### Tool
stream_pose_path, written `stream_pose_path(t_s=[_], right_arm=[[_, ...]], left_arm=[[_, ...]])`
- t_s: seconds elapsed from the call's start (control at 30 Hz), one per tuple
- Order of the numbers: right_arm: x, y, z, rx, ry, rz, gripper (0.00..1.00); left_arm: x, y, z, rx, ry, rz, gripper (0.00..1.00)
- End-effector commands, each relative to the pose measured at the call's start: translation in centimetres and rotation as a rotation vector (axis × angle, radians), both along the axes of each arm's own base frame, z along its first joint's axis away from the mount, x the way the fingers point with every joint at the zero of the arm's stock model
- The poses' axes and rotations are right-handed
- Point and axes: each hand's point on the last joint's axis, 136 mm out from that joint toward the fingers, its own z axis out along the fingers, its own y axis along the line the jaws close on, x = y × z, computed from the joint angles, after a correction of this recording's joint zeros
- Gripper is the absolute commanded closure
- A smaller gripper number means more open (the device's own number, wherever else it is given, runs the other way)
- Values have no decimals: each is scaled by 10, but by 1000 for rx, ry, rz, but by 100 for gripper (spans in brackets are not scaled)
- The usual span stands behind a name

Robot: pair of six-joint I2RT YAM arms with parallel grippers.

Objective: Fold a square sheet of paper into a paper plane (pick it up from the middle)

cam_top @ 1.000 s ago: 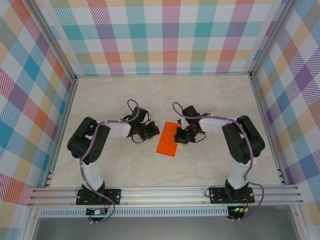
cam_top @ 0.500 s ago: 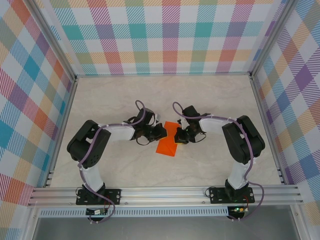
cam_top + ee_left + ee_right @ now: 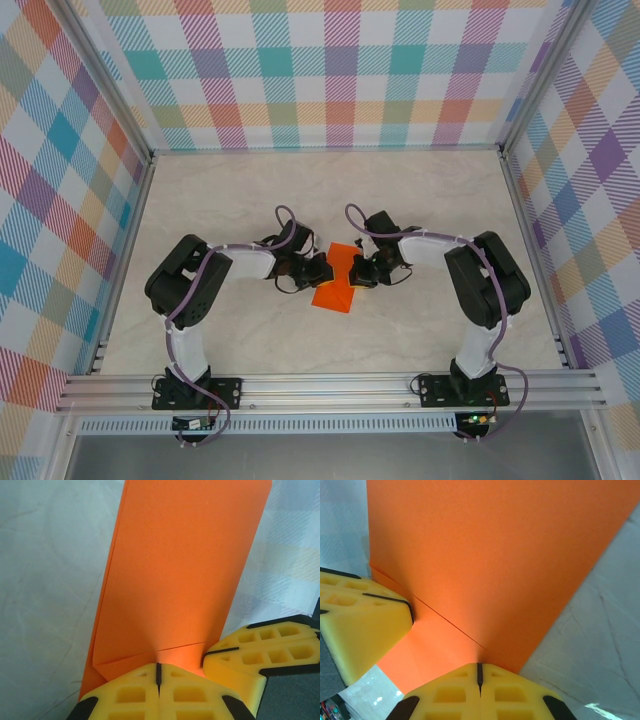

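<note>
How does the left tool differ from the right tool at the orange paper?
The left tool points rightward; the right tool points leftward. The left tool touches the left part of the folded orange paper, the right tool its right part. Both are shut, tips on the paper along one crease.

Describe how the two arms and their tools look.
Both the left arm and right arm have bulky black joints, white links and a looping purple cable, on black base plates. The left tool and right tool have yellow fingers with square cut-out pockets and black edging.
</note>
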Motion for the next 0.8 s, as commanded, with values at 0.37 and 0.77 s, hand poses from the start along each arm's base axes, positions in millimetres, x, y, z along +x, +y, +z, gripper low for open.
stream_pose_path(t_s=[0.37, 0.77], right_arm=[[-42, 27, 39, 20, -51, 58, 100], [-51, 45, 11, -55, -3, 99, 100]], left_arm=[[-40, 41, -65, 265, 184, 41, 100], [-42, 44, -67, 289, 189, 49, 100]])
